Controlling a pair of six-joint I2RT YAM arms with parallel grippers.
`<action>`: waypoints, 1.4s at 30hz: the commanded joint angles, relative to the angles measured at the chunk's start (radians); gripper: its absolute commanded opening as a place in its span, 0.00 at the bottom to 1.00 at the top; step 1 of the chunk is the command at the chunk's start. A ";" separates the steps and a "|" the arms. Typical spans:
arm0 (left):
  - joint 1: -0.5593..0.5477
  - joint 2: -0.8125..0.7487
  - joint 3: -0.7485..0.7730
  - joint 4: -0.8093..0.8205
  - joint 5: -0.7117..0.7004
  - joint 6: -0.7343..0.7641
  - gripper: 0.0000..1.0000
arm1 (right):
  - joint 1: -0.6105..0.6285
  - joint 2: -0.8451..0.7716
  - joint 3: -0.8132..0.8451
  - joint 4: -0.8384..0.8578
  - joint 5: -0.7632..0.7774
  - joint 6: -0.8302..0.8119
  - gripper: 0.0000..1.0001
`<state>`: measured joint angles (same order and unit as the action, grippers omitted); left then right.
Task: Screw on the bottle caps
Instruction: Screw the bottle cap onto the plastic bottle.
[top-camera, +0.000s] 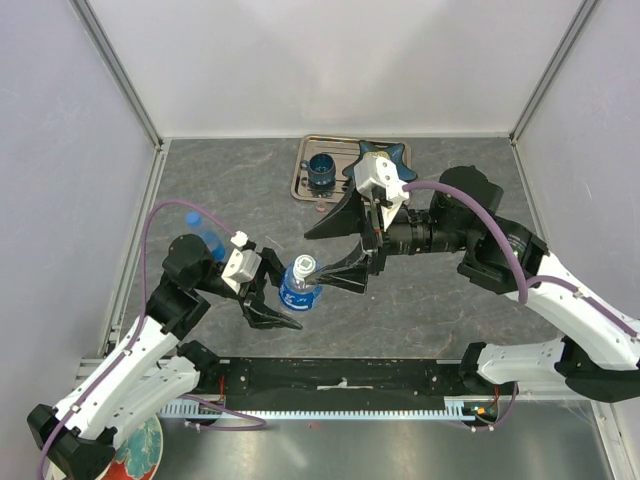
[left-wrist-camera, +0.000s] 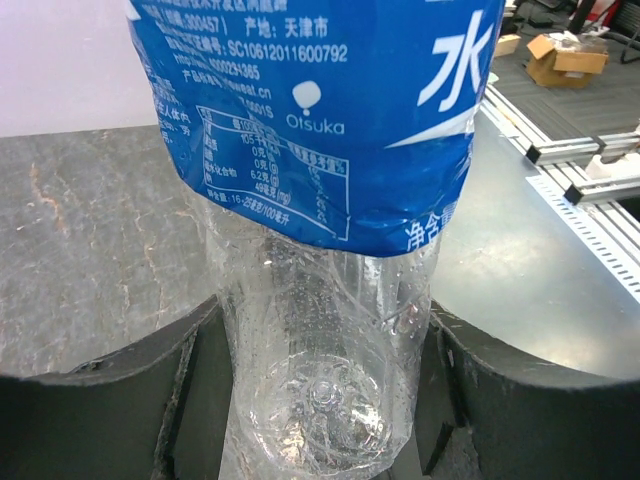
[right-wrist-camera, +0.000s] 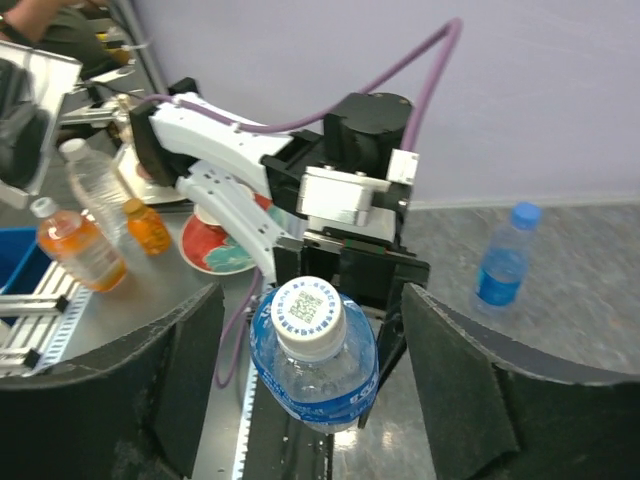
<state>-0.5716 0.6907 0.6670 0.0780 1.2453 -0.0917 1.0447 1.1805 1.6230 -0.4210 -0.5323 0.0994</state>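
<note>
A clear bottle (top-camera: 299, 290) with a blue label is clamped low on its body between the fingers of my left gripper (top-camera: 283, 297), well above the table. In the left wrist view the bottle (left-wrist-camera: 320, 330) fills the gap and both pads touch it. A white cap (right-wrist-camera: 310, 317) sits on its neck. My right gripper (right-wrist-camera: 310, 335) is open around that cap, with a gap on each side, and reaches in from the right (top-camera: 313, 256). A second bottle (top-camera: 205, 232) with a blue cap stands behind the left arm.
A metal tray (top-camera: 302, 178) at the back holds a dark blue cup (top-camera: 322, 172) and a dark blue star-shaped piece (top-camera: 385, 155). A small reddish round thing (top-camera: 318, 210) lies just in front of the tray. A black rail (top-camera: 340, 378) runs along the near edge.
</note>
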 joint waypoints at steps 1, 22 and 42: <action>-0.005 0.003 0.046 0.026 0.089 -0.048 0.02 | -0.020 0.014 -0.002 0.146 -0.201 0.016 0.75; -0.005 0.006 0.054 0.025 0.078 -0.062 0.02 | -0.041 0.048 -0.077 0.226 -0.284 0.068 0.58; -0.002 -0.013 0.042 -0.012 -0.210 0.078 0.02 | -0.074 0.010 -0.193 0.124 0.087 0.077 0.00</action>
<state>-0.5781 0.6968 0.6781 0.0475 1.2201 -0.1040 0.9859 1.1919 1.4479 -0.1776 -0.7013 0.1833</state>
